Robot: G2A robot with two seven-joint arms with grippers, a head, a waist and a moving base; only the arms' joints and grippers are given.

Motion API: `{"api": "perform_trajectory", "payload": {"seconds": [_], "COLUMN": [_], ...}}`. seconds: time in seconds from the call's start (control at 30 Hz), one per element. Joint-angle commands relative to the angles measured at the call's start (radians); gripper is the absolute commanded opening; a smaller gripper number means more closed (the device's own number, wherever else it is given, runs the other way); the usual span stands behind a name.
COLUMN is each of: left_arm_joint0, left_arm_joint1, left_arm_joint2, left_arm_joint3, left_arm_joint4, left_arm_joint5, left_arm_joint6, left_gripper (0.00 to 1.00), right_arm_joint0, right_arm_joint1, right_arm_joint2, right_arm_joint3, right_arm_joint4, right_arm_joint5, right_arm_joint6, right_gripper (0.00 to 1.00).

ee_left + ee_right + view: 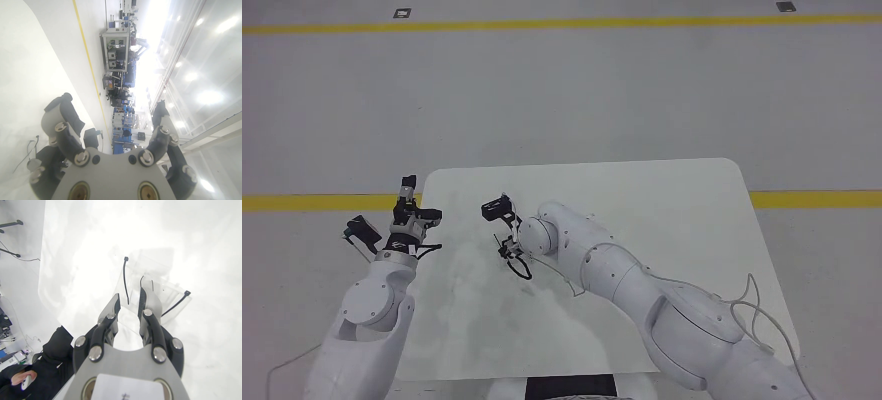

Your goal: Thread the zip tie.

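Two black plastic zip ties (126,259) rest on a clear plastic stand (155,262) near the left edge of the white rounded table (662,200). The right gripper (130,298) sits over one strap with its fingers spread. The left gripper (111,108) is at the table's left edge, fingers spread wide.

Top view: looked steeply down from above arms, far enough off to take in whole table (682,190) and floor around it. Left wrist view: sat just behind left gripper (112,100), rolled sideways, faced past table edge into hall. Right wrist view: sat just behind right gripper (130,294), close above tabletop, faced down. All three shared table.
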Motion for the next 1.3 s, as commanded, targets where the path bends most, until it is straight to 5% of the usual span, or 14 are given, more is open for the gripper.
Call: {"api": "perform_trajectory", "payload": {"seconds": [0.0, 1.27], "left_arm_joint0": [0.000, 0.000], "left_arm_joint1": [0.000, 0.000], "left_arm_joint2": [0.000, 0.000], "left_arm_joint3": [0.000, 0.000], "left_arm_joint4": [0.000, 0.000], "left_arm_joint5": [0.000, 0.000], "left_arm_joint6": [0.000, 0.000], "left_gripper": [1.00, 1.00], "right_arm_joint0": [0.000, 0.042], "right_arm_joint1": [-0.005, -0.151], "right_arm_joint2": [-0.001, -0.021], "right_arm_joint3": [0.007, 0.217], "right_arm_joint4": [-0.004, -0.075], "right_arm_joint5": [-0.005, 0.004], "right_arm_joint6": [0.000, -0.017], "right_gripper": [0.29, 0.19]}}
